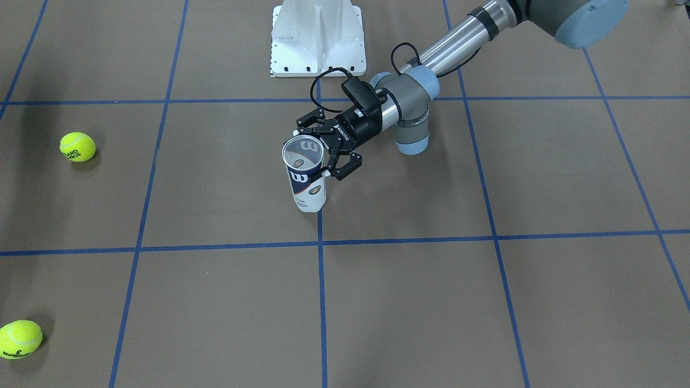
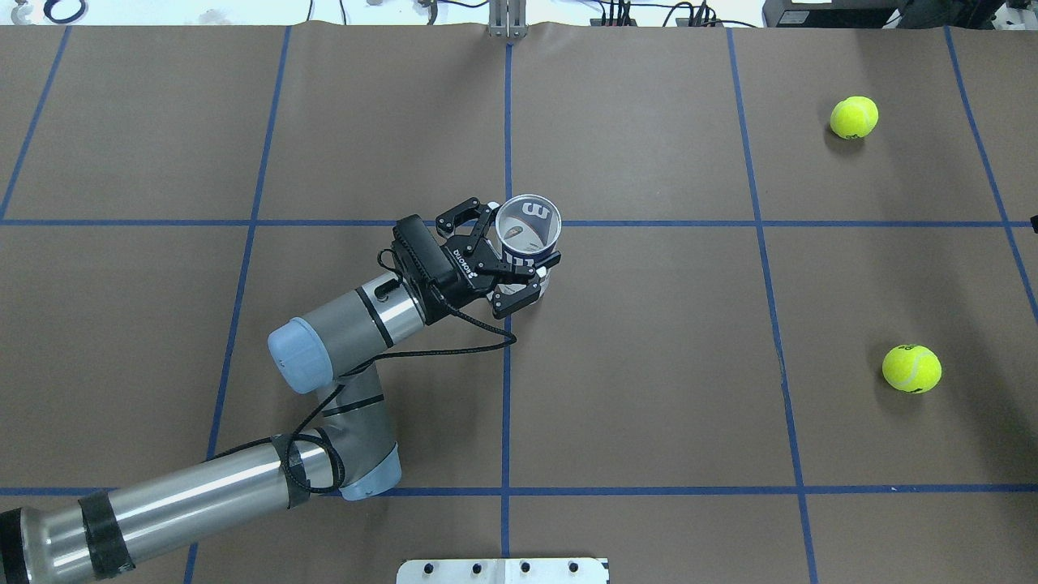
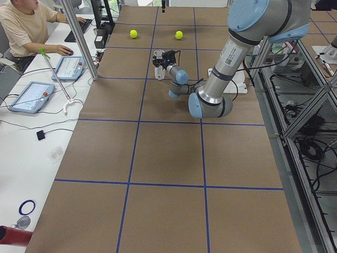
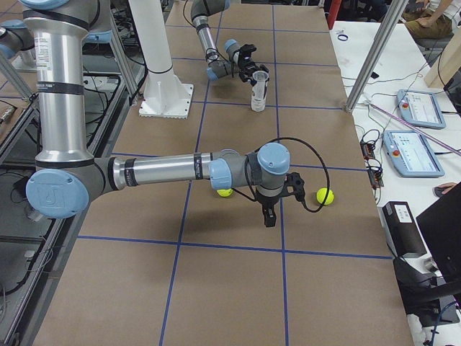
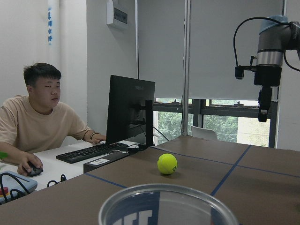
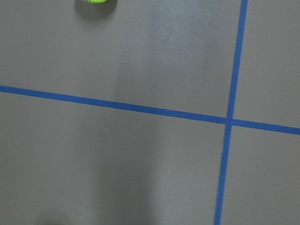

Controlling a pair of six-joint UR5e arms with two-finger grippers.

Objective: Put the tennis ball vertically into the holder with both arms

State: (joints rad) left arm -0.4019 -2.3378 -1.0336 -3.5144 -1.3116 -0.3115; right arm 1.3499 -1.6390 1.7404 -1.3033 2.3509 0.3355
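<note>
The holder (image 1: 307, 183) is a clear tube with a navy and white label. It stands upright with its open mouth up, near the table's middle. My left gripper (image 1: 311, 153) reaches in level and is shut on its upper part, a finger on either side; it also shows in the overhead view (image 2: 523, 243). The tube's rim (image 5: 168, 188) fills the bottom of the left wrist view. Two yellow tennis balls (image 2: 854, 117) (image 2: 911, 369) lie on the table to my right. My right gripper (image 4: 270, 213) points down above the table between them, holding nothing; I cannot tell whether it is open or shut.
The white pedestal base (image 1: 318, 37) stands at the table's robot-side edge. Blue tape lines cross the brown table. An operator (image 3: 21, 26) sits at a desk with a monitor and tablets beyond the far side. One ball (image 6: 96, 1) sits at the top edge of the right wrist view.
</note>
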